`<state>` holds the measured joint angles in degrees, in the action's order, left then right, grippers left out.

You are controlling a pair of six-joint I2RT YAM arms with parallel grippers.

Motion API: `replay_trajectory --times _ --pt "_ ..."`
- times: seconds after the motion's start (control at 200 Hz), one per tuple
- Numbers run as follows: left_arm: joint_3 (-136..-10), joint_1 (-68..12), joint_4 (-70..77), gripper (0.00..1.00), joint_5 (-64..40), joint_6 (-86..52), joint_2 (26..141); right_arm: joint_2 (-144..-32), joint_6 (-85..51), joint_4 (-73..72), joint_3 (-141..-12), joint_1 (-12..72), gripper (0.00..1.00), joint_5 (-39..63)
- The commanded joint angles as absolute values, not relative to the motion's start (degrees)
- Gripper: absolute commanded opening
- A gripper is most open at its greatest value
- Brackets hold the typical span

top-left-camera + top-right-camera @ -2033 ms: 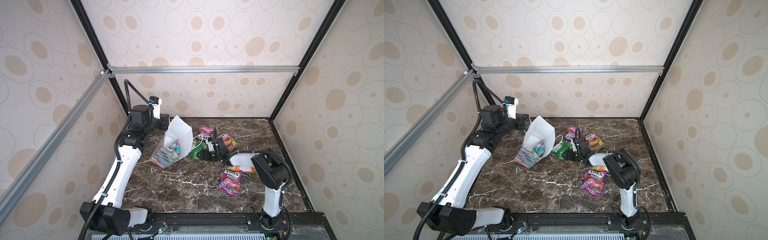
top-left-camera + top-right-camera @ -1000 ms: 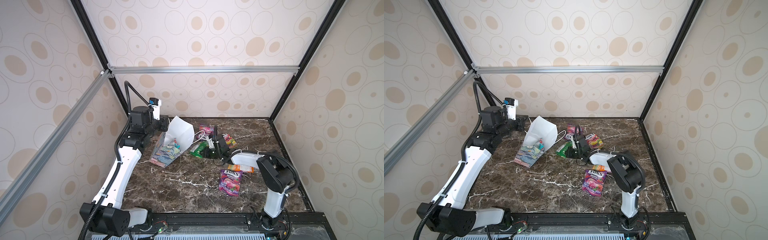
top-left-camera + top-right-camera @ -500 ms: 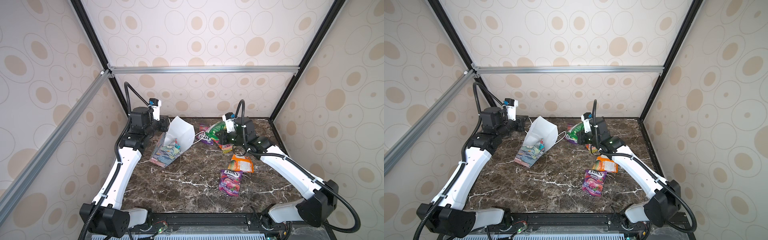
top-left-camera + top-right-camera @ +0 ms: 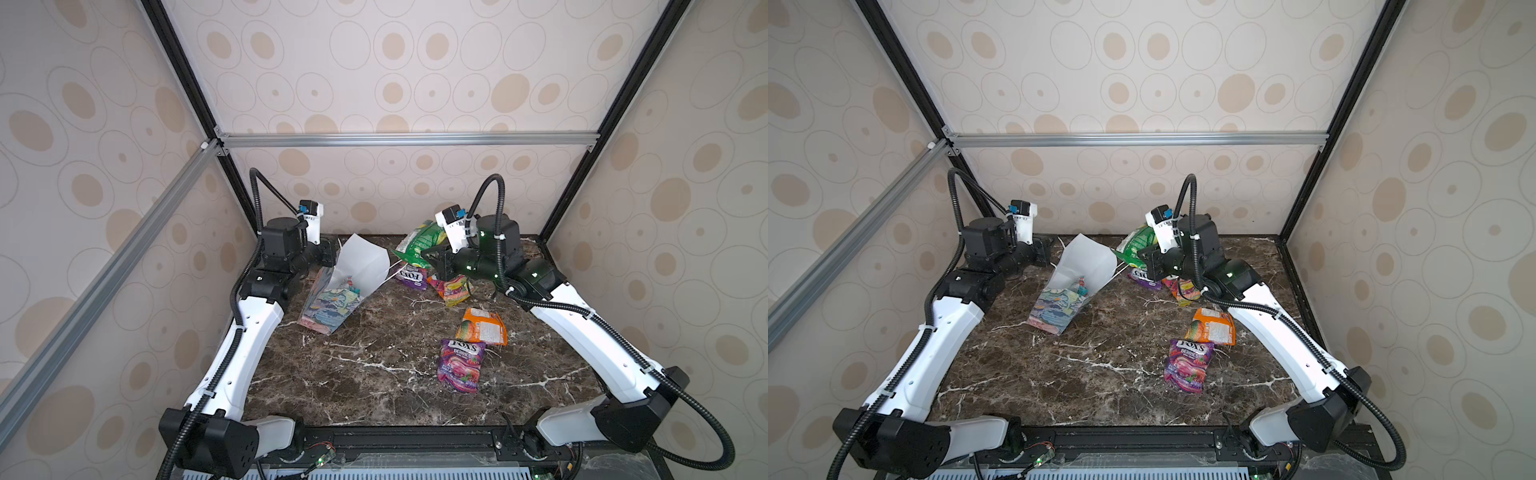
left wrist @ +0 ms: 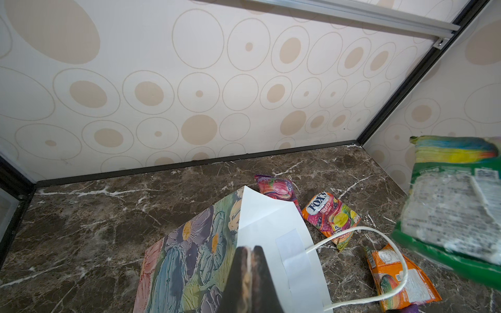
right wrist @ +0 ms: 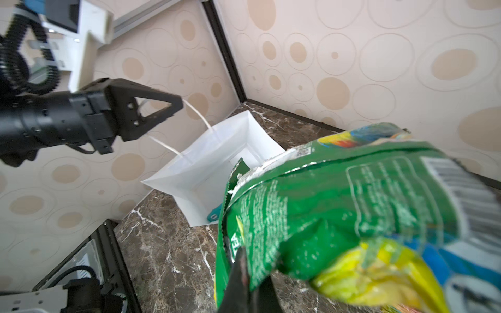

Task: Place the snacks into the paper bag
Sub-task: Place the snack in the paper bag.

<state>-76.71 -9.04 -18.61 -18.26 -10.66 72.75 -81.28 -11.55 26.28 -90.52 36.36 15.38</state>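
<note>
The floral paper bag [image 4: 328, 305] leans at the back left, its white mouth [image 6: 217, 162] facing my right arm. My left gripper [image 5: 249, 271] is shut on one of its cord handles [image 6: 195, 111] and holds it up. A teal pouch [image 6: 214, 214] lies inside. My right gripper [image 6: 248, 273] is shut on the green snack pouch [image 4: 417, 245] and holds it in the air just right of the bag's mouth. On the table lie a purple pouch [image 4: 413, 276], a red-yellow pouch [image 4: 451, 289], an orange pouch [image 4: 482, 326] and a purple Berries pouch [image 4: 459, 365].
The back wall [image 4: 374, 195] stands close behind the bag and both grippers. The other cord handle [image 5: 379, 238] loops loose over the table by the back purple pouch. Black frame posts [image 4: 565, 199] rise at the back corners.
My right arm has lifted the green pouch off the table and carried it up beside the bag's mouth. The left gripper has kept hold of the handle in the same place.
</note>
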Motion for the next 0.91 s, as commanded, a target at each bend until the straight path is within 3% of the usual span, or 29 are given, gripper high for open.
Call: replay_trajectory --times 0.0,0.22,0.9 --pt "-76.7 -8.7 -16.4 0.00 -19.3 -10.8 71.0 -83.7 -9.8 25.6 -93.6 38.5 0.00 19.1" --pt "-75.7 -8.7 -15.7 0.00 -20.6 -11.4 70.4 -92.3 -7.7 28.0 -99.9 43.4 0.00 19.6" --pt "-73.1 -8.7 -15.0 0.00 -20.7 -11.2 69.5 -114.2 -9.5 32.0 -114.3 45.3 0.00 26.8"
